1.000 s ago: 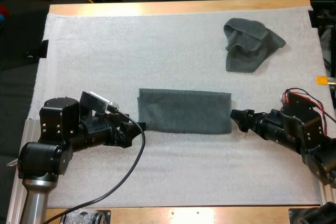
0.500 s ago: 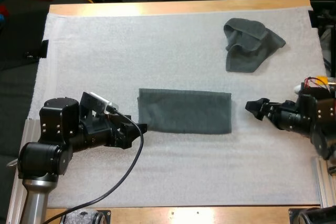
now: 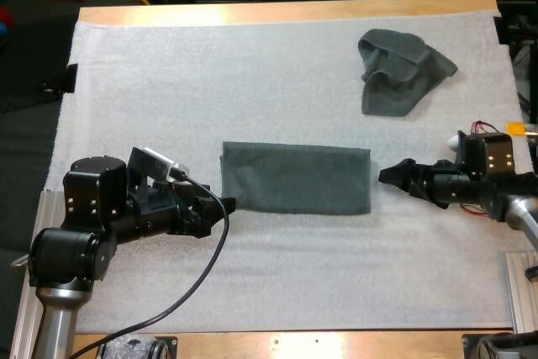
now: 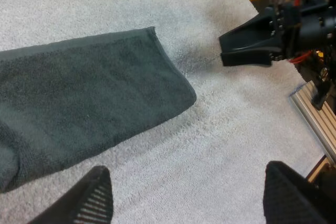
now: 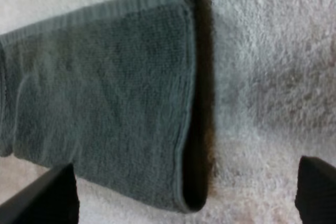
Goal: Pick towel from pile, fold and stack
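Grey-green folded towel (image 3: pixel 294 178) lies flat as a long strip in the middle of the white mat (image 3: pixel 252 81), long edges running left to right.

- Left claw (image 3: pixel 220 206): fingers spread wide, holding nothing, raised well above the strip's left end.
- Right claw (image 3: pixel 385 176): also wide open and empty, low over the mat, pointing at the strip's right end with a narrow gap between.

Risks, as I judge them:
- The strip is layered, and the right end shows a rolled, doubled edge. A shallow pinch could take the top layer only, and the fold would peel open on the lift.
- The right claw sits low. Driven in level, it may shove the end and wrinkle it instead of straddling it.
- Fingertips pressed too deep could snag the soft mat along with the cloth.
- If the two ends are taken unevenly, the next fold will come out skewed.

Surroundings: the crumpled towel (image 3: pixel 402 69) lies toward the far right of the mat, well apart from the strip and from both arms. Nothing stands between either claw and its end. The wooden tabletop (image 3: pixel 286 11) borders the mat.
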